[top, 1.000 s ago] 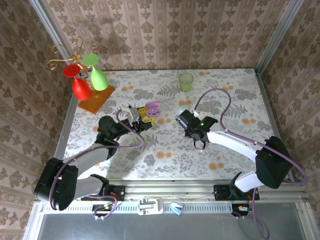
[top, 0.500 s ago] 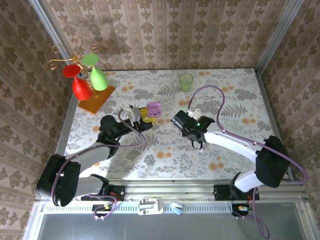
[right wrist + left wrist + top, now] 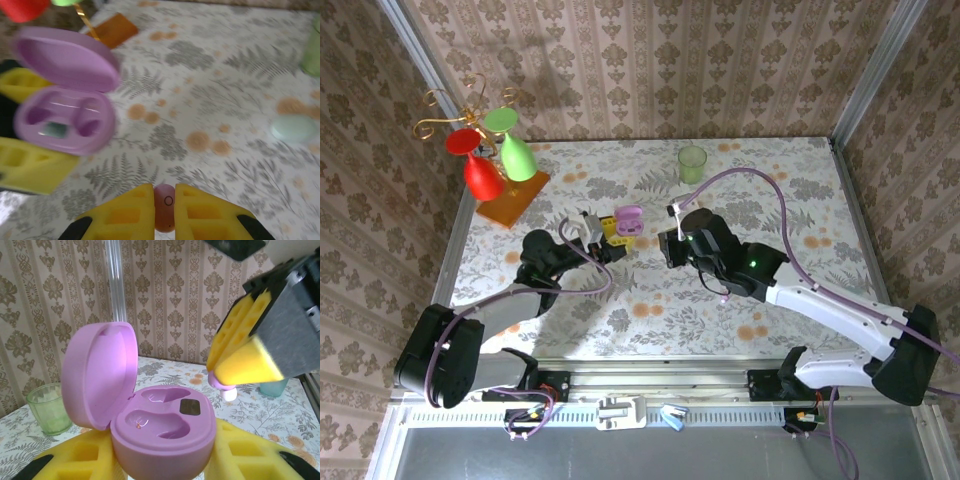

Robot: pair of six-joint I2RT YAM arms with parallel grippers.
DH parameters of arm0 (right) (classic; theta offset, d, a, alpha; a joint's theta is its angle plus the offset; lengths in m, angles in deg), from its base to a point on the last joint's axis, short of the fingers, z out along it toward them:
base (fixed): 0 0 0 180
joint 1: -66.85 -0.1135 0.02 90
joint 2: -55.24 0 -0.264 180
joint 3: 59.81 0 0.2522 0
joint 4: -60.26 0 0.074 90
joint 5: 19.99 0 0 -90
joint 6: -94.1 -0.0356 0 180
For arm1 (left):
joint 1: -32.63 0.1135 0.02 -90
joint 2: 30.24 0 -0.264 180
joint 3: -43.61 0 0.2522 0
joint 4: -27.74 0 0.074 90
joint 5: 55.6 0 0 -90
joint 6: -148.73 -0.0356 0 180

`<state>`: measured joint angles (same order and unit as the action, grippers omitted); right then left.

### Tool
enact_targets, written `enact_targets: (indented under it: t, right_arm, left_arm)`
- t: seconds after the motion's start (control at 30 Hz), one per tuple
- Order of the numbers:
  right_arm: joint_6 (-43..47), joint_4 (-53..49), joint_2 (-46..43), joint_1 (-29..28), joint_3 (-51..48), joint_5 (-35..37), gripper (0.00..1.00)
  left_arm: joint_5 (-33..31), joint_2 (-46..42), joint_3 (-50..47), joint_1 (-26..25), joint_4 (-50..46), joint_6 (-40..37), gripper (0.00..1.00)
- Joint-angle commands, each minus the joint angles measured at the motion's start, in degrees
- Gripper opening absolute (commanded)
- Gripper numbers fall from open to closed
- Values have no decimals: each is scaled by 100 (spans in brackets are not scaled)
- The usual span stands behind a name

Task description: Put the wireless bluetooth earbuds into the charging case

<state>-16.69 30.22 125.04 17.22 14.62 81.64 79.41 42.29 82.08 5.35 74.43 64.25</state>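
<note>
My left gripper (image 3: 162,460) is shut on the pinkish-purple charging case (image 3: 160,435), its yellow fingers (image 3: 75,455) pressed on both sides. The lid stands open and both hollows are empty. One of the wireless bluetooth earbuds (image 3: 165,207), a small pinkish-purple bud, is pinched between the yellow pads of my shut right gripper (image 3: 165,200). In the left wrist view that earbud (image 3: 222,382) hangs just right of and above the case. From above, the right gripper (image 3: 670,240) sits close to the right of the case (image 3: 627,220), and the left gripper (image 3: 610,232) is at the case.
A green cup (image 3: 692,163) stands at the back centre. A wire rack with a red and a green glass (image 3: 490,160) stands on an orange base at the back left. A pale mint oval case (image 3: 295,128) lies on the floral tabletop (image 3: 650,310).
My right arm has reached left and forward, bringing the held earbud close to the open case. The left gripper and case have barely moved.
</note>
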Motion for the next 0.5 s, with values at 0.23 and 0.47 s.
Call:
enact_targets:
  t: [0.23, 0.47]
  right_arm:
    - [1317, 1205, -116, 43, 43, -1191, 10]
    - [1519, 1161, 117, 202, 175, -1288, 9]
  left_arm:
    - [570, 9, 200, 21, 135, 129, 16]
    - [740, 15, 227, -2, 283, 291, 16]
